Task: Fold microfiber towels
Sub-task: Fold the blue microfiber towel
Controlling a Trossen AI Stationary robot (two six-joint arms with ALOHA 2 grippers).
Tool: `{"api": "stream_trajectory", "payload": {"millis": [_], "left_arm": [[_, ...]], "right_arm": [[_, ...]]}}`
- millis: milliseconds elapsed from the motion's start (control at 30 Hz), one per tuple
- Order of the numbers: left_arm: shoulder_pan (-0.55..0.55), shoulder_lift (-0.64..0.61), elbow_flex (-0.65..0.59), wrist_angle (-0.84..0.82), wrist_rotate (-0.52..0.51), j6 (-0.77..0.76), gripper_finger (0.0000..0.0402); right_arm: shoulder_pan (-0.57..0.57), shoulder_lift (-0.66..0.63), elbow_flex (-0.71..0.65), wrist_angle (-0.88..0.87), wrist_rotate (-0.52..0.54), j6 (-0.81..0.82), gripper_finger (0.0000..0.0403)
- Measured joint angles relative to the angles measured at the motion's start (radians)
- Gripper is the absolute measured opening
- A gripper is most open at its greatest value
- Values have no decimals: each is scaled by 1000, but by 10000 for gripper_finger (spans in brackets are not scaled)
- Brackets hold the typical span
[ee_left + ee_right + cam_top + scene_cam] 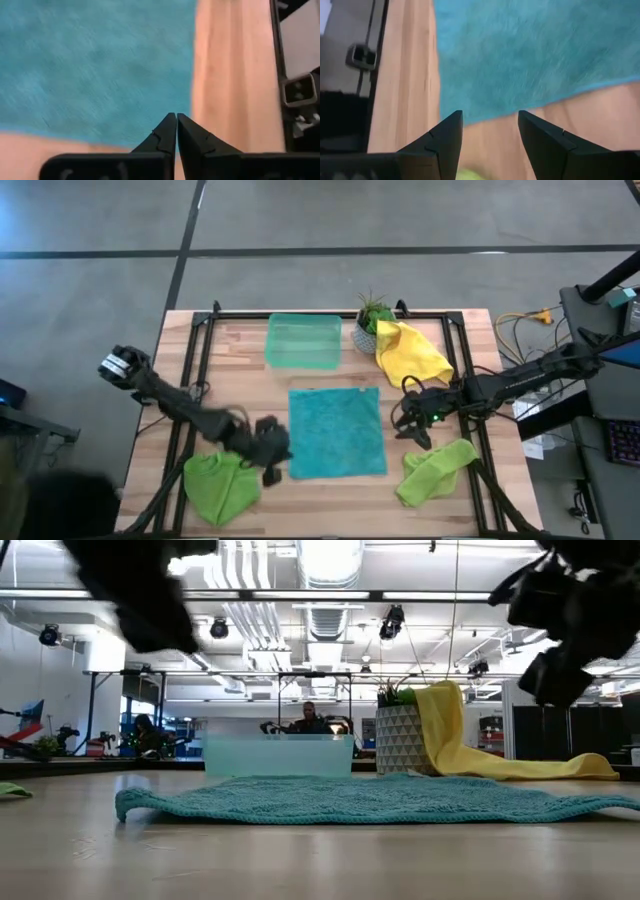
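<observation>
A teal-blue towel [337,432] lies spread flat on the middle of the table; it also shows in the low view [370,798]. A yellow towel [410,352] hangs over a plant pot [366,335] at the far right, its lower end on the table. One lime green towel [220,485] lies crumpled at the near left, another [435,470] at the near right. My left gripper [176,116] is shut and empty, above the teal towel's near left corner. My right gripper [490,114] is open and empty, above the teal towel's right edge.
A translucent green tray [303,340] stands at the far middle, beside the potted plant. A black metal frame [200,350] runs along the table's left, right and far sides. Bare wood lies along the near edge between the two lime towels.
</observation>
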Motion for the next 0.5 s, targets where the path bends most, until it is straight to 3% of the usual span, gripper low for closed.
{"api": "stream_trajectory", "payload": {"millis": [133, 233, 367, 500], "left_arm": [[-109, 70, 56, 2, -39, -139, 0], [-129, 123, 84, 5, -28, -152, 0], [-127, 166, 85, 3, -10, -29, 15], [-110, 189, 64, 5, -8, 187, 62]], "right_arm": [[46, 1, -44, 73, 3, 47, 187], [60, 1, -80, 162, 5, 100, 187], [61, 0, -91, 220, 8, 209, 187], [61, 3, -72, 230, 13, 309, 187]]}}
